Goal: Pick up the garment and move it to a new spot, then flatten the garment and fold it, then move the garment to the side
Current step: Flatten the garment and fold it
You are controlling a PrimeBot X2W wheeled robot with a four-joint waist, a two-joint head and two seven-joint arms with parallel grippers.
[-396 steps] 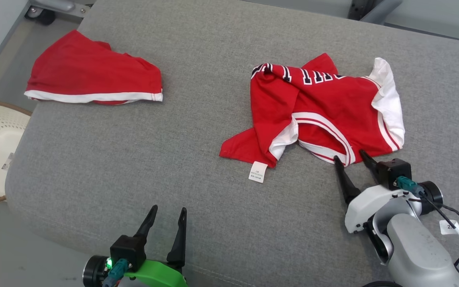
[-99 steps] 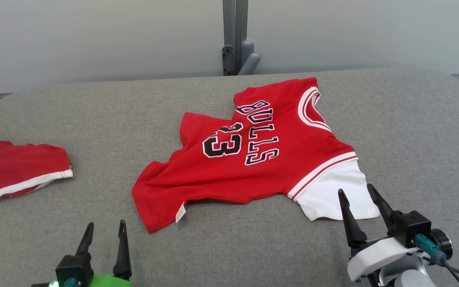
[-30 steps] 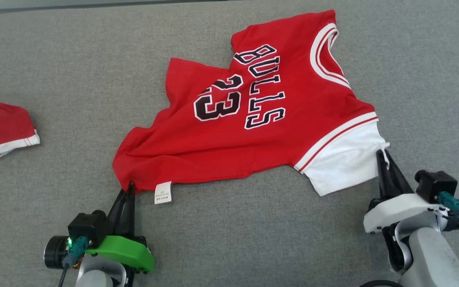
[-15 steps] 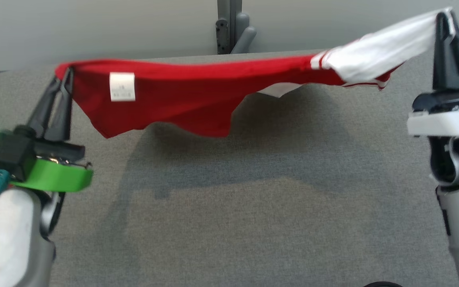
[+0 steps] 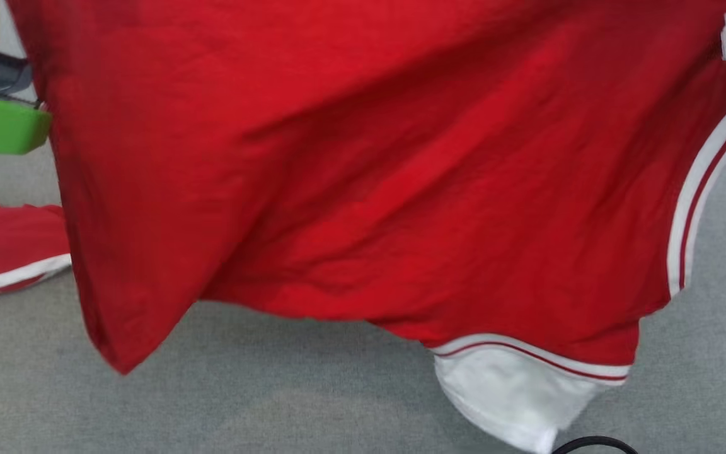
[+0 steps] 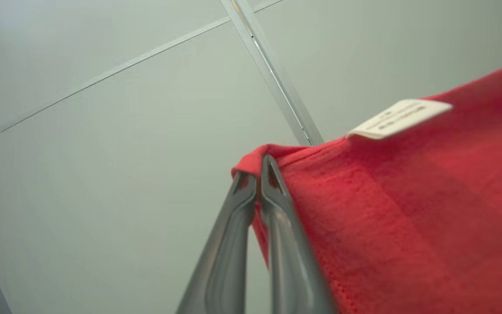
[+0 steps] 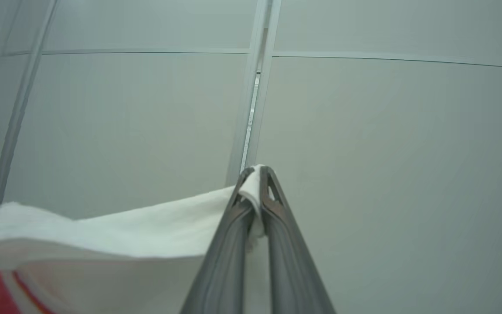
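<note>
Raised since before, the red jersey [image 5: 363, 189] hangs across the frame, grey fabric surface [image 5: 275, 410] along the bottom; left gripper [image 6: 256, 171] clamps its red corner, right gripper [image 7: 256, 175] its white sleeve, against pale wall panels [image 7: 386, 152].

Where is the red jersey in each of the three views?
Head view: jersey hangs across most of the picture.
Left wrist view: jersey at right, corner pinched by left gripper.
Right wrist view: lower left, white sleeve pinched by right gripper.
Shared landmark: grey wall joint, in both wrist views.
</note>
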